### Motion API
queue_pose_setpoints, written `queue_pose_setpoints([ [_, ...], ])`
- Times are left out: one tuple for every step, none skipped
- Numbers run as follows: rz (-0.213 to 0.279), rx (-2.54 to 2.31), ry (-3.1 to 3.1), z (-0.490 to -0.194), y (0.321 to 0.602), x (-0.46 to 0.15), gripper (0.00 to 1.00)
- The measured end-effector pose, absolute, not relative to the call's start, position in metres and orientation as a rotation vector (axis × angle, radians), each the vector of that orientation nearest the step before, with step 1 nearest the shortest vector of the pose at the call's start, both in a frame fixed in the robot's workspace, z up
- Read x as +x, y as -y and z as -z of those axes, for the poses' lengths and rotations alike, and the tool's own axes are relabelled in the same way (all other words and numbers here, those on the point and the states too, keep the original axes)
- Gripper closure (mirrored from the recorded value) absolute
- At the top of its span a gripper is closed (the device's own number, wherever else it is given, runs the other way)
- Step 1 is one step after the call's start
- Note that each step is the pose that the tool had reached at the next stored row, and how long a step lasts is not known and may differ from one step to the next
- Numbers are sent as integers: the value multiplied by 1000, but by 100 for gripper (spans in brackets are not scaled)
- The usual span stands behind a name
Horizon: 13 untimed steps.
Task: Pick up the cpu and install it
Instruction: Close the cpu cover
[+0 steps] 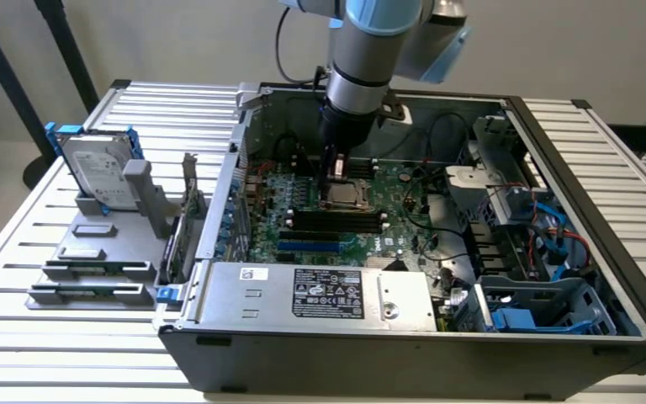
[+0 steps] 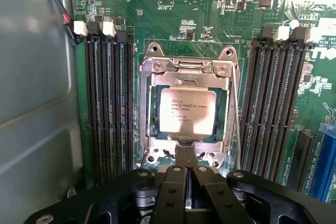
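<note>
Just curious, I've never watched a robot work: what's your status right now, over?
Jaws shut, empty, at the edge of the socket frame. Cpu lying flat inside that frame, on the motherboard. Nothing on top of it.

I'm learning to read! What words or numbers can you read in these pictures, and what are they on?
"DEBUG": seemingly, on the green motherboard, by a connector.
cpu: several printed lines, too blurred to read.
Power supply label: black, print too small.
Hard drive label: too small.
</note>
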<state>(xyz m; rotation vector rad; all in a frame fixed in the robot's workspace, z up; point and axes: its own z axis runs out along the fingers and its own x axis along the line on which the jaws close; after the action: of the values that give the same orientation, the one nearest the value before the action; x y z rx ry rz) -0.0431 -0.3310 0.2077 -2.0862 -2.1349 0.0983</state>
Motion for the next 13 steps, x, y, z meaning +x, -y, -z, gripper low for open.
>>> queue_pose_setpoints([
  [-99, -2086, 2135, -206, 331, -43, 89],
  [-99, -2086, 2135, -205, 331, -43, 89],
  [-99, -2086, 2134, -203, 331, -43, 89],
  [-100, -2086, 2134, -203, 331, -43, 89],
  [-101, -2085, 2134, -203, 331, -43, 89],
  [-103, -2085, 2133, -203, 331, -43, 89],
  [-104, -2084, 2132, -203, 331, -43, 89],
  [-105, -2083, 2131, -205, 331, -44, 89],
  [-106, -2082, 2130, -206, 331, -44, 89],
  [-107, -2082, 2130, -208, 332, -45, 89],
  [-108, -2081, 2129, -209, 332, -46, 89],
  [-109, -2081, 2129, -211, 332, -48, 89],
  [-109, -2081, 2129, -212, 333, -50, 89],
])
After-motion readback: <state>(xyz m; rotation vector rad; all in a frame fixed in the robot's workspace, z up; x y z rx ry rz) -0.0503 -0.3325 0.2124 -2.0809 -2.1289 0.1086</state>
